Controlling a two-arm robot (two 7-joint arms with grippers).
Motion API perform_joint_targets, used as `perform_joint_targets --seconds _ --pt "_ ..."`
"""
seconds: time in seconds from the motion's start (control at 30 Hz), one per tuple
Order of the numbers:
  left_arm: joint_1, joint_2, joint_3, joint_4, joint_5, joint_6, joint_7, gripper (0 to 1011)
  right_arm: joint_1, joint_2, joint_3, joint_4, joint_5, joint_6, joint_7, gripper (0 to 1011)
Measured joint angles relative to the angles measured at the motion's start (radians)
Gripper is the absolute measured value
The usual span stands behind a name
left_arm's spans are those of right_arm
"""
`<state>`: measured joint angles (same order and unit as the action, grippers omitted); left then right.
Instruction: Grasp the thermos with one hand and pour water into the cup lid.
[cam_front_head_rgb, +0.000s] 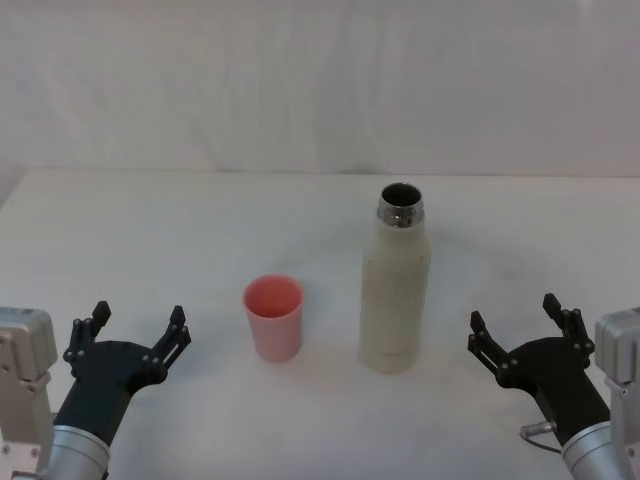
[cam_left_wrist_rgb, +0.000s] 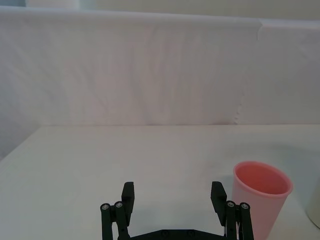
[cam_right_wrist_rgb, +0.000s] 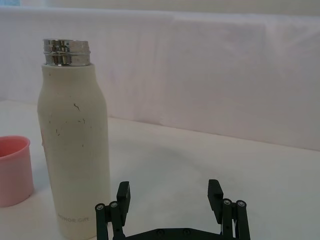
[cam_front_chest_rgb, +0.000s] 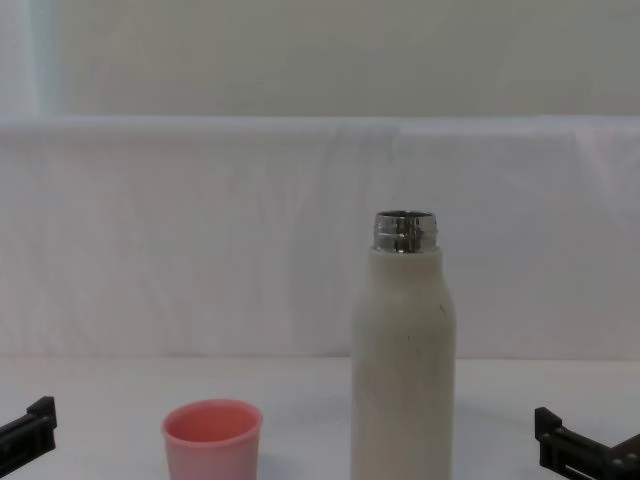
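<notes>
The cream-white thermos (cam_front_head_rgb: 396, 283) stands upright near the middle of the white table, its steel neck open at the top; it also shows as thermos (cam_right_wrist_rgb: 75, 145) and thermos (cam_front_chest_rgb: 403, 350). Just to its left stands the pink cup lid (cam_front_head_rgb: 273, 317), mouth up, seen too as cup lid (cam_left_wrist_rgb: 260, 196), cup lid (cam_right_wrist_rgb: 14, 170) and cup lid (cam_front_chest_rgb: 212, 438). My left gripper (cam_front_head_rgb: 140, 326) is open at the near left, left of the cup lid. My right gripper (cam_front_head_rgb: 514, 323) is open at the near right, a short way right of the thermos. Neither touches anything.
The white table (cam_front_head_rgb: 180, 230) runs back to a white cloth backdrop (cam_front_head_rgb: 320, 90). Bare surface lies behind and to both sides of the two objects.
</notes>
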<state>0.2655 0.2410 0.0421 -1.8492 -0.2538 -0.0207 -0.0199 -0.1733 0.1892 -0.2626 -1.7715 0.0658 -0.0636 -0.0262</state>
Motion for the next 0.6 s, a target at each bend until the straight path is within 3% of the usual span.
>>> perform_joint_targets --seconds 0.6 --pt "0.000 0.000 0.000 0.000 0.000 0.000 0.000 1001 0.000 0.000 0.000 0.000 0.000 0.000 0.000 1001"
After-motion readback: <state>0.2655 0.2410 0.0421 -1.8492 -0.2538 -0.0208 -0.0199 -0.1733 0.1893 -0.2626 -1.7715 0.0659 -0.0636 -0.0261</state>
